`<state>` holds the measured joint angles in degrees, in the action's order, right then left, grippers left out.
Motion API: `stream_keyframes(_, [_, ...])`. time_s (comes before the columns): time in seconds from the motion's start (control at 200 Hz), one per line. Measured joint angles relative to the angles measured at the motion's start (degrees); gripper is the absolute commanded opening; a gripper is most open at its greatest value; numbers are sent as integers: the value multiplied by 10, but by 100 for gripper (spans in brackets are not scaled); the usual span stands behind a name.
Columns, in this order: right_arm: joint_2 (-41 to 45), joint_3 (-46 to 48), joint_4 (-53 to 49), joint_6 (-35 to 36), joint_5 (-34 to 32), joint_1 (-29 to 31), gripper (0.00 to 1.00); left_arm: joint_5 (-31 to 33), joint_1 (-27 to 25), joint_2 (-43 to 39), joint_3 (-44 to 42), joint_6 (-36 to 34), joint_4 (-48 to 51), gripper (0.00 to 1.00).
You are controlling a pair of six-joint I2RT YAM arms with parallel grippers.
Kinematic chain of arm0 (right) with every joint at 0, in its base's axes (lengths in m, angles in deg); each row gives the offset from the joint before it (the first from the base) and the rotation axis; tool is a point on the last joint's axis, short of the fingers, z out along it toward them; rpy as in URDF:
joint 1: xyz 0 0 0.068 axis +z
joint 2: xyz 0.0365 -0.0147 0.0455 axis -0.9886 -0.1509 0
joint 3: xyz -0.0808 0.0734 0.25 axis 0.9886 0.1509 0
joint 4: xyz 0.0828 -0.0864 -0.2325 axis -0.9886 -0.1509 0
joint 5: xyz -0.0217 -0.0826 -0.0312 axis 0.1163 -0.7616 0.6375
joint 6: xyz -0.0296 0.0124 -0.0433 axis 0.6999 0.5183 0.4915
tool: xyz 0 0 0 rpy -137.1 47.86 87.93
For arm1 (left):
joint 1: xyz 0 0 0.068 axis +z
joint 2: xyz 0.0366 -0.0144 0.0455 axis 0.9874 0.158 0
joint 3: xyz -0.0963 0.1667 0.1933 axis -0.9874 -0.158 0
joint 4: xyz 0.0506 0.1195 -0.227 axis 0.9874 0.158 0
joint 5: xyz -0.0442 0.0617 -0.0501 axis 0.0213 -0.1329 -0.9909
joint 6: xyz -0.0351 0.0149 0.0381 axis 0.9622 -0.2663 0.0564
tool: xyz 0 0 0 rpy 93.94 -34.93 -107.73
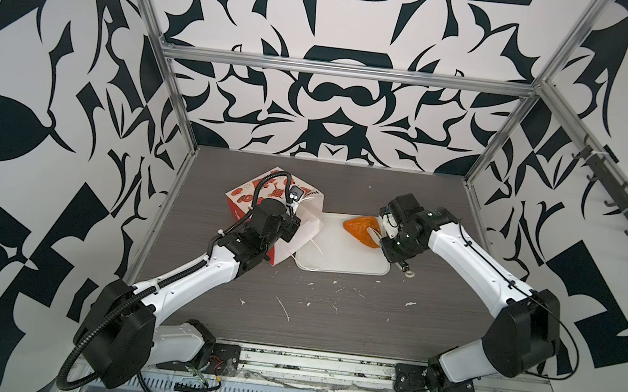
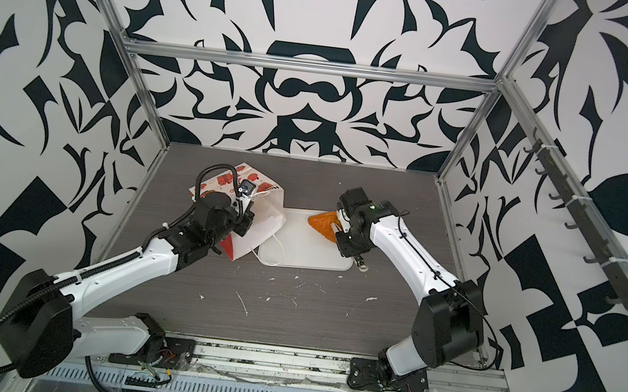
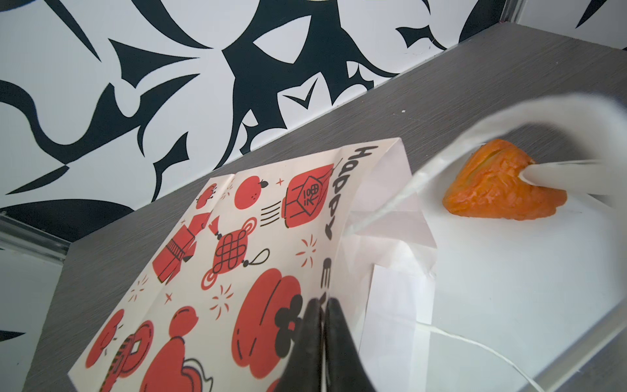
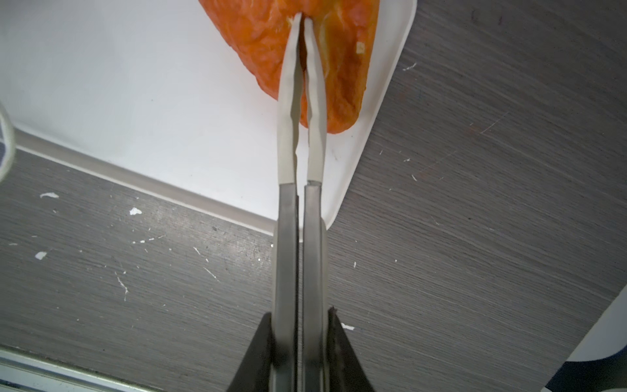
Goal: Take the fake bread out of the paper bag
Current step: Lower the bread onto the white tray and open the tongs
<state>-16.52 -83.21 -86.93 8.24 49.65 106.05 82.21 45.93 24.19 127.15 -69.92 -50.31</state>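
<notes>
The paper bag (image 1: 263,195) (image 2: 264,221) lies on its side at the back left, its white mouth end on the tray. My left gripper (image 3: 324,305) (image 1: 290,231) is shut on a fold of the bag (image 3: 258,244) by the red print. One piece of fake bread, an orange-brown triangle (image 1: 361,229) (image 2: 321,224) (image 3: 498,183), lies on the tray's far right part. My right gripper (image 4: 300,315) (image 1: 391,242) is shut on metal tongs (image 4: 298,210). Their white tips are pressed together into the top of the bread (image 4: 339,61). The bag's inside is hidden.
A white rectangular tray (image 1: 341,259) (image 2: 309,255) (image 3: 509,288) (image 4: 135,85) sits mid-table on the grey wood tabletop (image 1: 330,317). The bag's white string handle (image 1: 316,255) trails over the tray's near left part. Small white flecks dot the table. Patterned walls enclose three sides.
</notes>
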Motion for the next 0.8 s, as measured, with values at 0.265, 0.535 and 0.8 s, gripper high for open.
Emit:
stream_keyframes(0.265, [-19, -2, 12, -14, 27, -27, 17, -1, 0, 1, -1, 3, -3, 9])
stream_keyframes(0.535, [-23, -4, 14, -28, 47, -56, 19, -3, 0, 7, -4, 4, -17, 9])
stream_keyframes(0.8, [-57, -13, 24, -31, 60, -59, 27, -5, 0, 11, -11, 5, -28, 9])
